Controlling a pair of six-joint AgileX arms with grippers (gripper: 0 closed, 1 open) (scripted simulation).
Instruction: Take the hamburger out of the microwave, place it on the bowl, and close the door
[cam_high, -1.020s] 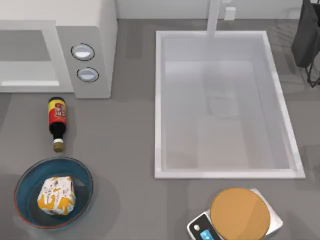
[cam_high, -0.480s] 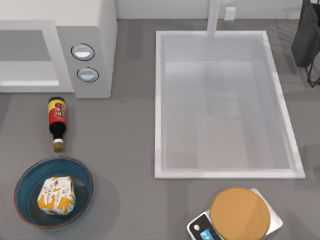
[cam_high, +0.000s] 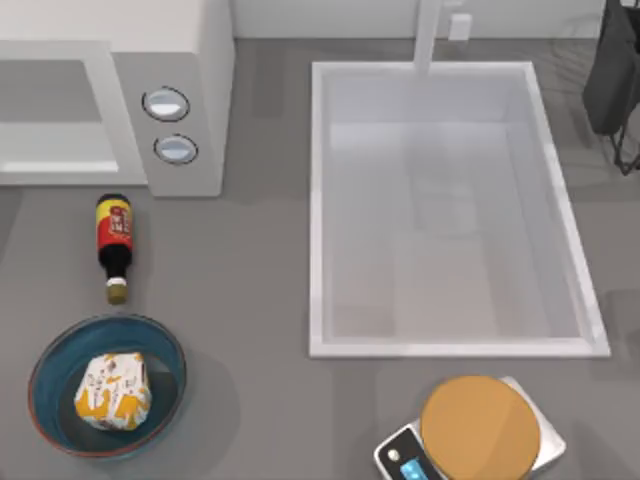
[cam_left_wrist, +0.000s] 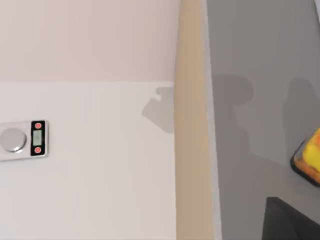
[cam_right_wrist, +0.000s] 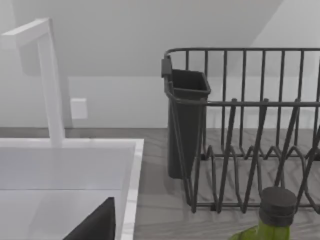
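Hamburger (cam_high: 112, 391) in white printed paper, resting inside the blue bowl (cam_high: 45, 352) at the near left corner of the table (much smaller than the bowl, sitting a little toward its front). Kitchen scale (cam_high: 478, 430) with a flat tan disc on top, at the near edge toward the right, well apart from the bowl. Dark sauce bottle (cam_high: 115, 245) lying on its side just beyond the bowl, cap end pointing toward it, label end toward the microwave. White sink basin (cam_high: 322, 210) across the middle and right of the table, with a white tap (cam_high: 428, 36) at its far rim. Microwave (cam_high: 200, 90) at the far left, two round knobs on its front panel; door (cam_high: 55, 105) not shut over the front, open cavity showing grey inside with a white floor, white frame along its near edge. Dark wire dish rack (cam_high: 612, 80) at the far right corner.

From the right wrist: same rack (cam_right_wrist: 250, 125) with a dark cutlery cup on its end, a green bottle's capped neck (cam_right_wrist: 272, 210) in front of it, basin rim and tap (cam_right_wrist: 47, 75) alongside.

Jaws of both grippers: cannot tell, released or clenched.
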